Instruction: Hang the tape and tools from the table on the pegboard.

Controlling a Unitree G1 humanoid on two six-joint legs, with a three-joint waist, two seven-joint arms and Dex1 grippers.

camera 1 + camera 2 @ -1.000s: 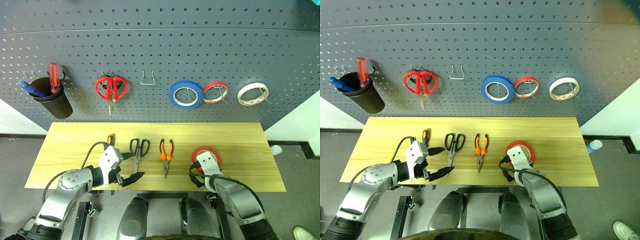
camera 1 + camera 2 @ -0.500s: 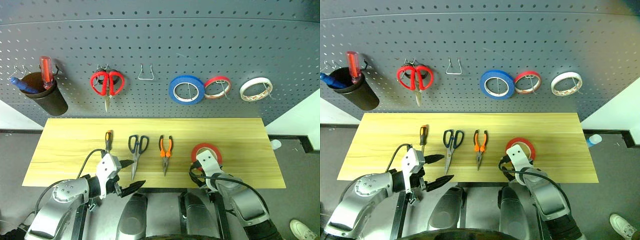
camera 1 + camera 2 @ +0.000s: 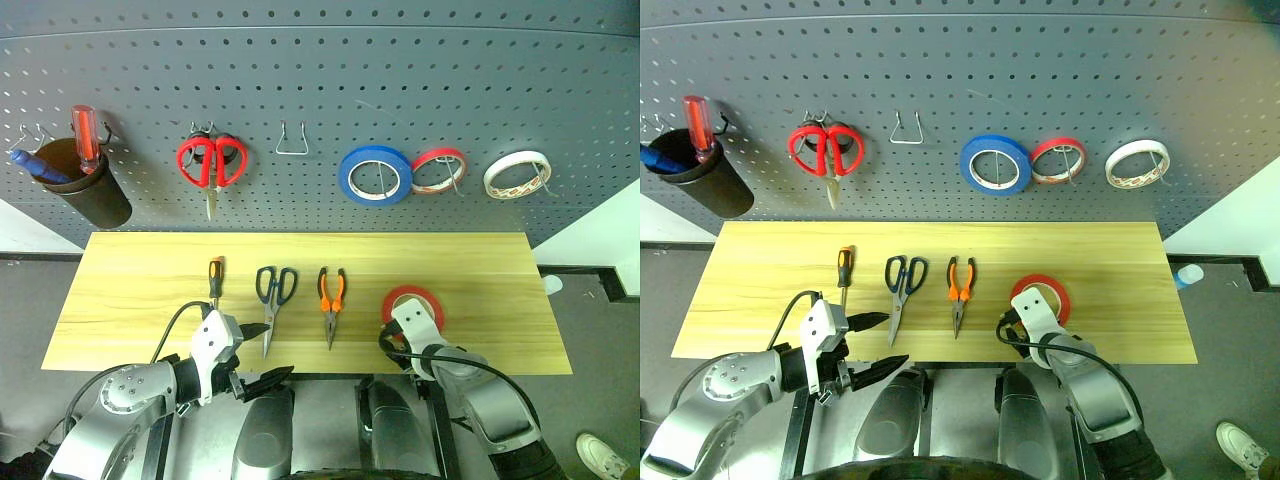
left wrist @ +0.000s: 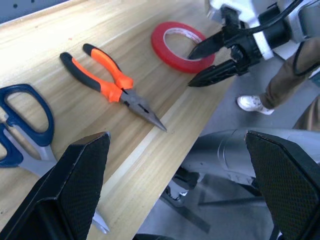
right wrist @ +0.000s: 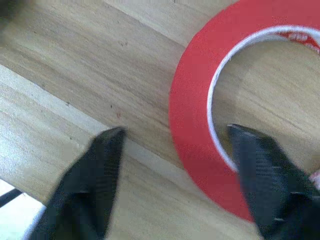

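The red tape (image 3: 413, 294) lies flat on the table (image 3: 130, 290) toward its right front. My right gripper (image 5: 176, 131) is open astride the ring's near rim, one finger inside the hole and one outside on the wood, neither touching it. To the left lie the pliers (image 3: 331, 300), the dark-handled scissors (image 3: 274, 290) and the slim screwdriver (image 3: 215, 275), side by side. My left gripper (image 3: 262, 352) hangs open and empty at the table's front edge, just short of the scissors' tip. The pegboard (image 3: 320, 90) rises behind the table.
On the pegboard hang a black cup (image 3: 90, 195) with a red-handled screwdriver, red-handled scissors (image 3: 211, 163), a bare wire hook (image 3: 291, 145), a blue roll (image 3: 374, 175), a small red roll (image 3: 438, 170) and a whitish roll (image 3: 517, 173).
My left gripper has drawn back from beside the scissors' blades to the table's front edge. The head view has tilted down. The right arm has stayed at the red tape.
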